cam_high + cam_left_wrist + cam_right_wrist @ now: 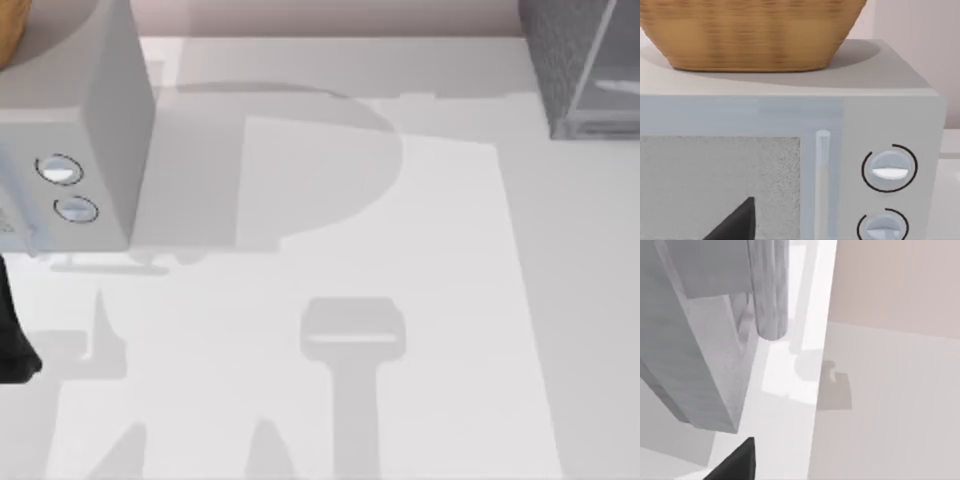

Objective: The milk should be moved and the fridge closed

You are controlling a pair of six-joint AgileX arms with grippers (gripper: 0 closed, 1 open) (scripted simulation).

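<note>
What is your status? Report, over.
Left gripper facing microwave, wicker basket on top. Right gripper close by fridge door handle.

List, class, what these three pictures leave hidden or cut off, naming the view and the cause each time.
1. The fridge: top view, cut by the top and right edges; whether its door is shut cannot be judged.
2. The wicker basket: left wrist view, its top is cut by the upper edge, so its contents are unseen.
3. The microwave: top view, its left part is cut off.
4. Left pincer finger and right pincer finger: wrist views, cut by the lower edge.
</note>
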